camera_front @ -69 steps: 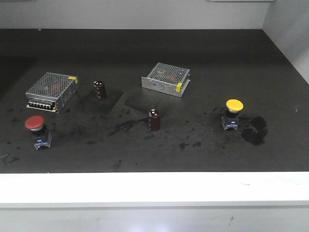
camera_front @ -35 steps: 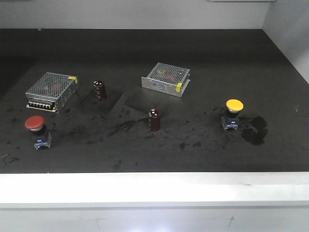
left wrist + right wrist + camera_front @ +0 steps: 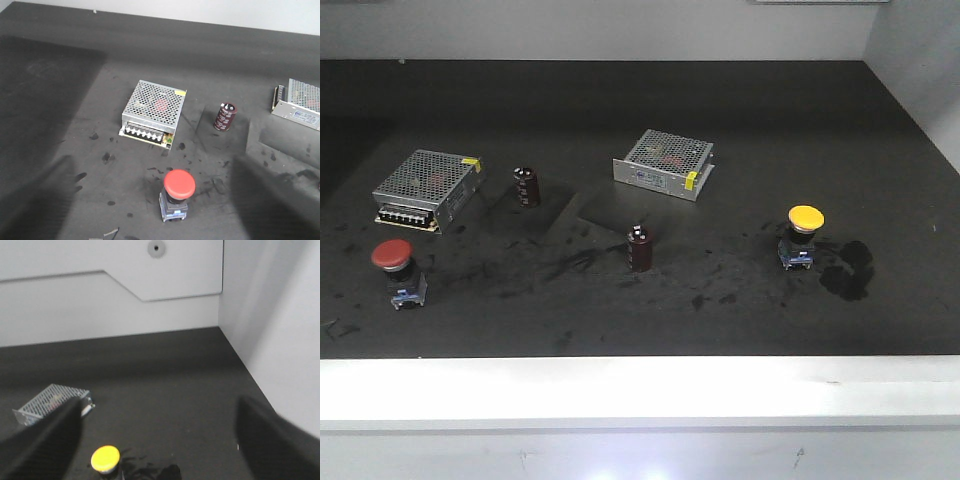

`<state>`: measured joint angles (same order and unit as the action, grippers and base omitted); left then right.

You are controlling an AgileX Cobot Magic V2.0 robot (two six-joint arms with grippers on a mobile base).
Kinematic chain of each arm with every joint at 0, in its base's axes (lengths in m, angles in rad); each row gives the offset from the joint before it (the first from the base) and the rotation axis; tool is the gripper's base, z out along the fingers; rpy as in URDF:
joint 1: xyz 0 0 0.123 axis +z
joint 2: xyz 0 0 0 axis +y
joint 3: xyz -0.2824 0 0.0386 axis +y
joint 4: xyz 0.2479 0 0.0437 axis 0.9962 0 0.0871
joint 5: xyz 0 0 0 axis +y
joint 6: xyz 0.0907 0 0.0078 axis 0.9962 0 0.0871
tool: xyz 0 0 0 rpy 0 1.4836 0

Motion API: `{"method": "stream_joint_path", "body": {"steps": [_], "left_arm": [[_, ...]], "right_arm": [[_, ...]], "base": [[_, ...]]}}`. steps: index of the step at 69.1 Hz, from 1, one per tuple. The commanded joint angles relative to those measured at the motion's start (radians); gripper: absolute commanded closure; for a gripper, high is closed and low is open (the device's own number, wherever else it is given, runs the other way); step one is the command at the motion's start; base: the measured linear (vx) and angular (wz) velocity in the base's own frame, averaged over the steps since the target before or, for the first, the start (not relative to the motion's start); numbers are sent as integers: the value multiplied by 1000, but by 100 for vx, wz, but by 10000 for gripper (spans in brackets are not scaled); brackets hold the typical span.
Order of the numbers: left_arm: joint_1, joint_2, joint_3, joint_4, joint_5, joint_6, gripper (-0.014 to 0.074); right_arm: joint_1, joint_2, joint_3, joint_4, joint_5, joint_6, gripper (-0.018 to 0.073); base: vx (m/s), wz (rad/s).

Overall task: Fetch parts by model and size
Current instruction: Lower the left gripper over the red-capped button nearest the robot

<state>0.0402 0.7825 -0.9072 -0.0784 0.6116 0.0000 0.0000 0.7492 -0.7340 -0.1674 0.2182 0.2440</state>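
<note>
On the desk (image 3: 720, 100) the red switch (image 3: 395, 270) stands at 9 o'clock, at 6 o'clock of a mesh box (image 3: 428, 187), and the yellow switch (image 3: 804, 235) at 3 o'clock, while the left end effector (image 3: 152, 160) and right end effector (image 3: 160, 402) hang with fingers apart, gripping nothing.

Blurred black textured fingers (image 3: 40, 205)

Dark stained tabletop (image 3: 740, 110): red-capped switch (image 3: 396, 271), yellow-capped switch (image 3: 803, 234), two mesh boxes (image 3: 428, 187) (image 3: 664, 163), two capacitors (image 3: 527, 187) (image 3: 640, 248).
</note>
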Motion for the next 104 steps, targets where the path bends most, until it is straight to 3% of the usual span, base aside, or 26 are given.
{"method": "stream_joint_path", "body": {"steps": [1,11,22,31,39,50,67,83,104], "left_arm": [[2,-2,-26,-8,-92,0,-41],[-5,-2,-26,-9,-88,0,-18],[-70,44,-26,-8,-45,108,11],[-118,126,-30,-9,-12,107,11],[-119,201,-33,-12,12,97,11],[-119,345,-108,-11,101,33,11],[-119,567,-306,-8,260,-133,11],[-121,733,-467,-8,418,-188,11],[-121,873,-546,-7,489,-216,11]], "right_arm": [[1,1,-32,-16,-63,-13,-161],[1,1,-32,-16,-66,-13,-163],[1,1,-32,-16,-75,-13,-133],[1,3,-32,-16,-78,-13,-88],[1,3,-32,-16,-79,-13,-43],[1,3,-32,-16,-79,-13,-18],[1,3,-32,-16,-79,-8,-18],[1,3,-32,3,-79,-8,-18],[1,3,-32,33,-80,-8,-18]], "base": [[0,0],[0,0],[0,0],[0,0],[0,0],[0,0],[0,0],[0,0],[0,0]]}}
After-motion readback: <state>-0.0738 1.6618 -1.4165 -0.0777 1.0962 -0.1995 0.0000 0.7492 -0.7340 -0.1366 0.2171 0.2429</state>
